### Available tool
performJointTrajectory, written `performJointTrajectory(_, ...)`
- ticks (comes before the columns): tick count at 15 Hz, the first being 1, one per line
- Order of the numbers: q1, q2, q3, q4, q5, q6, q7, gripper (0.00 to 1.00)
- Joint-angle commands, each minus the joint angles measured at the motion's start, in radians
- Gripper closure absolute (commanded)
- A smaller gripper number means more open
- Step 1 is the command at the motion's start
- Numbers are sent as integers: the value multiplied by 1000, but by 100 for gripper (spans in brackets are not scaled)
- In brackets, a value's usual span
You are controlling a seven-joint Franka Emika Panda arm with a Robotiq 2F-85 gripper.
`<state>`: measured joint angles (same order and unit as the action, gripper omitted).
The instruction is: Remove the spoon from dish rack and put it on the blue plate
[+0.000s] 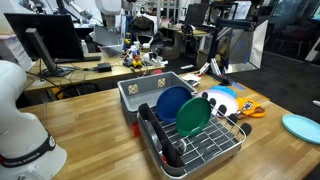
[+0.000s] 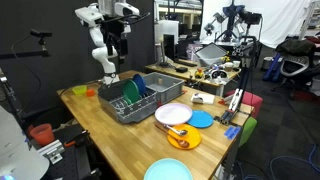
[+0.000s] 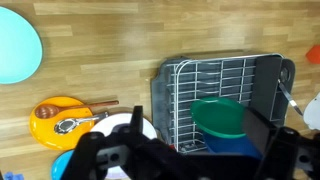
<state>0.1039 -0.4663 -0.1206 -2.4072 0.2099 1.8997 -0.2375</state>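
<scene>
Currently the gripper hangs high over the wooden table, camera looking straight down; its dark fingers stand spread wide with nothing between them, so the claw is released. In an exterior view I see it at the end of the white arm, well above the dish rack and touching nothing.

From the wrist view the dish rack shows silver wires over a black base; a green plate stands upright in it, and a darker blue plate stands just beside that. As far as I can tell, the spoon is the thin pale strip lying in the rack's black end section; it is too small to be sure. A grey tub sits just behind the rack in an exterior view.

The blue plate lies flat and bare on the wood, well apart from the rack; in both exterior views it is near a table edge. Between it and the rack lie an orange plate with a wooden spoon and a metal slotted spoon on it, and a white plate near the rack's side.
</scene>
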Motion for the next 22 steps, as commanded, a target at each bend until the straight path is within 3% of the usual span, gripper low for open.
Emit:
performJointTrajectory(1, -23, 2, 19, 2, 9, -4, -8, 0)
performJointTrajectory(7, 17, 86, 67, 14, 34, 99, -29, 0)
performJointTrajectory(14, 97, 214, 121, 33, 213, 167, -99, 0)
performJointTrajectory(15, 79, 183, 134, 13, 175, 153, -53, 0)
performJointTrajectory(22, 77, 187, 139, 16, 180, 155, -55, 0)
